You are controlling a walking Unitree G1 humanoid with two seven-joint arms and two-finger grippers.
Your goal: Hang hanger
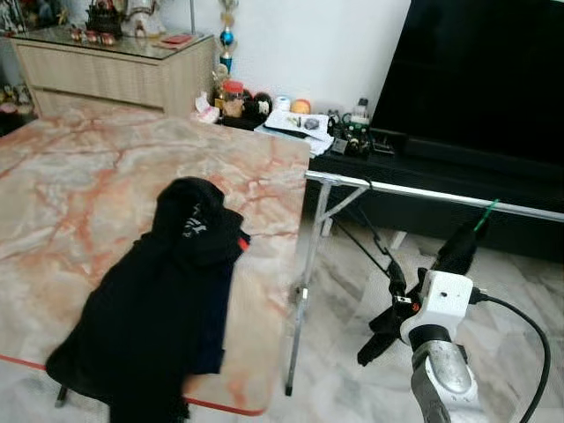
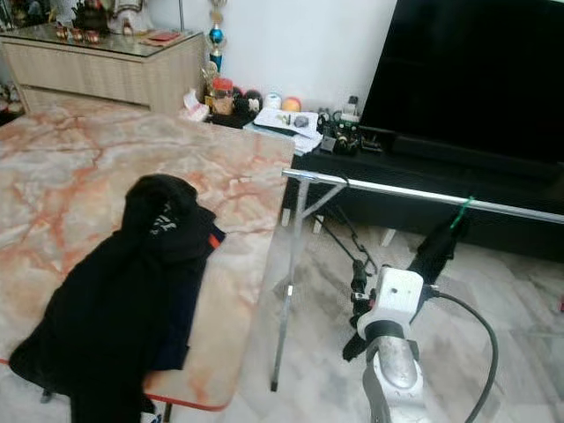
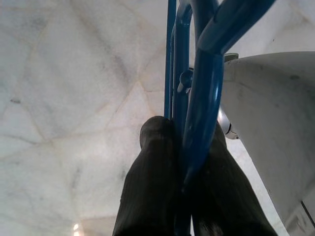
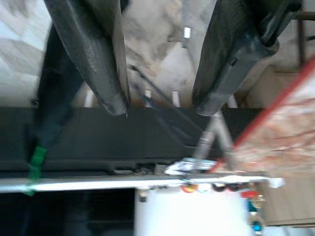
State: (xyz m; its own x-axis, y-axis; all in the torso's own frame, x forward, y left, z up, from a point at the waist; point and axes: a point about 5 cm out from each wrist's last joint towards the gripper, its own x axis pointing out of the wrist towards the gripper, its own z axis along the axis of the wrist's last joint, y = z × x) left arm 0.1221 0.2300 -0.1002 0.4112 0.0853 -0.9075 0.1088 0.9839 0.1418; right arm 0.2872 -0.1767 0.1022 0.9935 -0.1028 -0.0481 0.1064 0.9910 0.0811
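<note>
A blue hanger (image 3: 197, 88) runs between the two black fingers of my left gripper (image 3: 187, 132), which is shut on it above the pale marble floor. A silver rail (image 1: 423, 191) stretches from the table's corner off to the right. On it hangs a green hook (image 1: 486, 211) with a dark garment (image 1: 458, 247) below. My right gripper (image 1: 388, 313) is low, in front of and under the rail, and stands open with nothing between its fingers (image 4: 98, 59). A black garment (image 1: 167, 300) lies on the marble table (image 1: 79, 176).
The rack's silver leg (image 1: 304, 282) stands at the table's right corner. Behind the rail are a low black TV stand (image 1: 423, 163) with small clutter and a large dark screen (image 1: 485, 70). A wooden sideboard (image 1: 115, 70) stands at the back left.
</note>
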